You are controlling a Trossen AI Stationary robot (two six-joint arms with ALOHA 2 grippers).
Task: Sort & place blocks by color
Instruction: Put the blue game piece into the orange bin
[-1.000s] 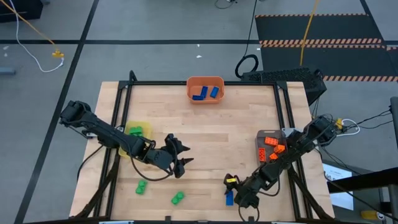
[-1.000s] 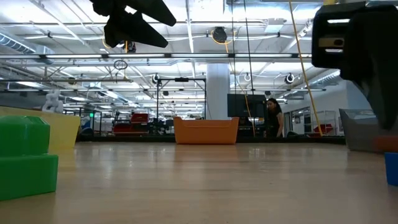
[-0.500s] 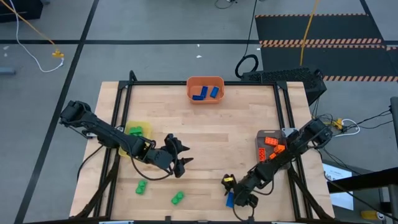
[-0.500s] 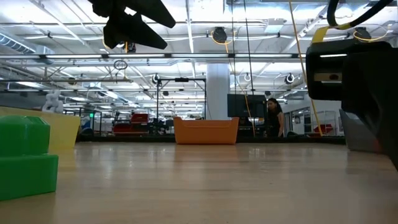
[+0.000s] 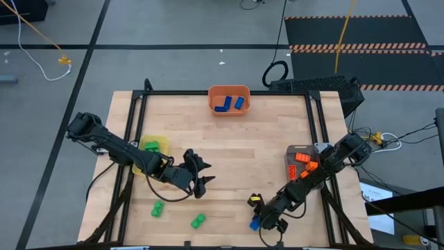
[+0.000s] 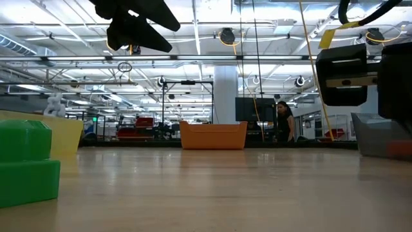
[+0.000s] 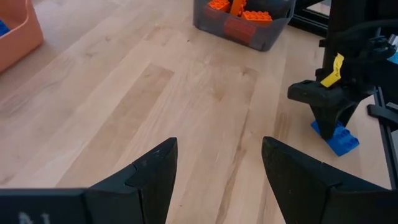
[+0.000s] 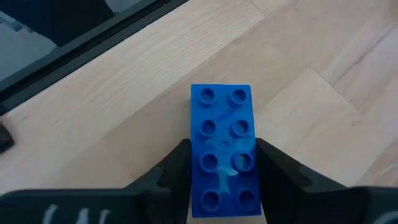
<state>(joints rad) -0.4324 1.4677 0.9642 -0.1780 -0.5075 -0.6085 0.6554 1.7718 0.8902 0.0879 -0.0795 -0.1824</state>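
While the left gripper (image 5: 201, 173) hangs with its fingers spread and nothing between them above the middle of the bench (image 5: 263, 139), the right gripper (image 5: 258, 223) is down at the front edge, its two fingers (image 8: 177, 168) set against the long sides of a blue block (image 8: 222, 149) that lies flat on the wood, studs up. From the left wrist view the same blue block (image 7: 336, 137) sits under the right arm's fingertips, beside a yellow tag on that arm. Two green blocks (image 5: 157, 209) and (image 5: 198, 221) lie loose on the bench near the front, to the left arm's side. More green blocks rest in the yellow bin (image 5: 163, 142) at the left side, blue ones in the orange bin (image 5: 212, 94) at the far edge, and orange ones in the grey bin (image 5: 293, 151) at the right side. In the low view a person (image 6: 282, 122) stands far off in the room behind.
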